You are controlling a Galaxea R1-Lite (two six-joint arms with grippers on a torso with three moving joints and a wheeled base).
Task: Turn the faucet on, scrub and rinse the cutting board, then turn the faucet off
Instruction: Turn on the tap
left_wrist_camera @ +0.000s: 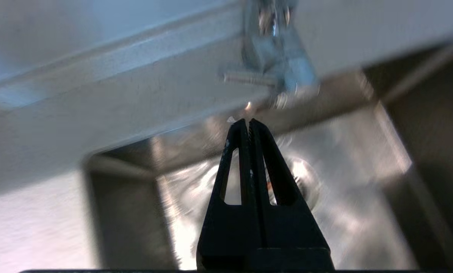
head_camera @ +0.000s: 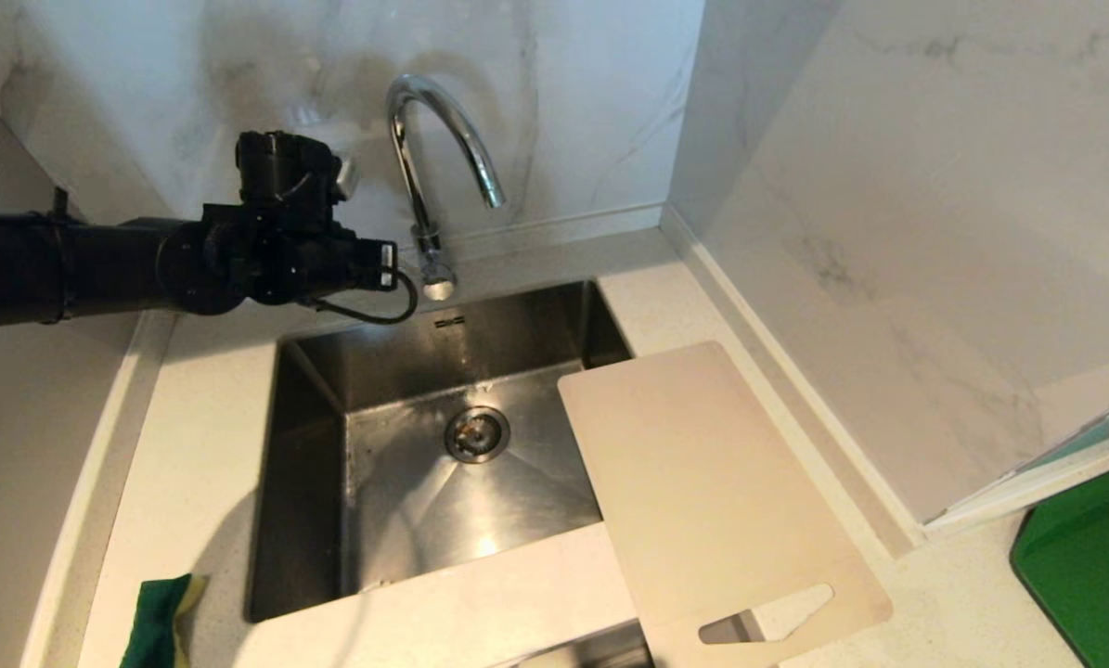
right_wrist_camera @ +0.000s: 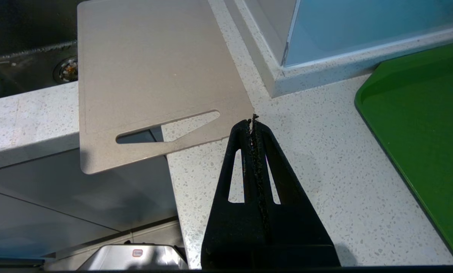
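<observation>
Both hands closed, left hand (left_wrist_camera: 248, 122) near faucet (head_camera: 429, 158) base.

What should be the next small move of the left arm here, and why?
Probably ease the left gripper on toward the faucet until its tip meets the side lever. The gripper is shut, short of the lever, no water runs from the spout, and the cutting board lies untouched across the sink corner.
</observation>
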